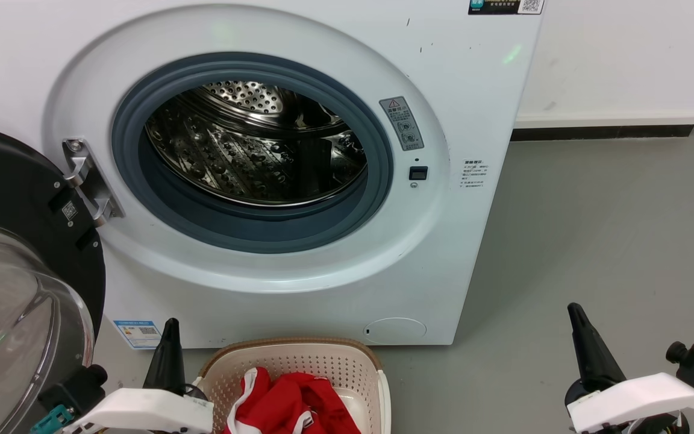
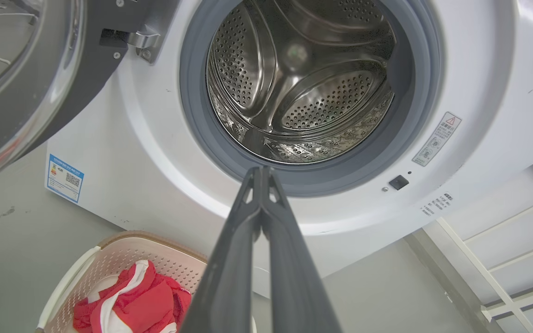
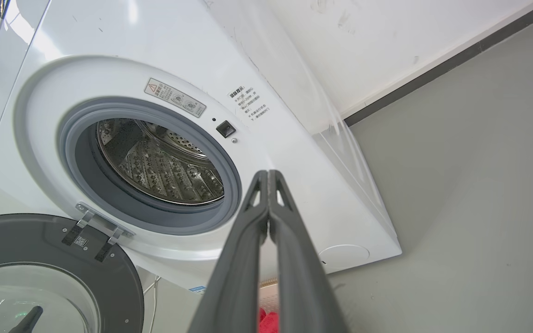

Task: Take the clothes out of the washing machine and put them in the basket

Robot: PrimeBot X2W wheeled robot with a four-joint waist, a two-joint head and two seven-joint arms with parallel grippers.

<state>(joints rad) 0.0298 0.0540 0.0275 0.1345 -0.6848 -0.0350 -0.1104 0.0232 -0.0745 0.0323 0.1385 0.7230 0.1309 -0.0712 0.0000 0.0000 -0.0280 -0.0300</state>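
While clothes lie in basket, left hand just beside — closed

Left tool, right tool: 2 dark tapered fingers each (white shells).

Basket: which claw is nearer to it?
Left. The left claw stands just beside the left rim of the basket, while the right claw is well off to the basket's right, over the floor.
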